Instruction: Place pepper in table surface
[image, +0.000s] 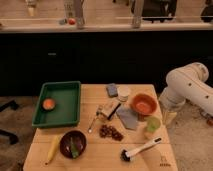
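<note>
Beside the right-hand edge of the light wooden plank tabletop (95, 161), the white robot arm (192, 87) held its two-finger claw (169, 116) high and released, with nothing in its grasp. Closest to the claw stood a round orange bowl (143, 105) and, just nearer the camera, a pale green plastic cup (152, 125). A folded grey cloth (128, 118) lay a little further from the claw, with a cluster of dark brown pieces (110, 132) beyond it. The small slim green pepper (74, 148) lay well apart from the claw, across the table inside a dark maroon round bowl (65, 142), not on the bare wood. A long yellow banana-like object (53, 149) lay just beside that bowl, on the side away from the claw. Furthest from the claw sat a green rectangular plastic tray (77, 100) holding a round orange item (48, 104).
</note>
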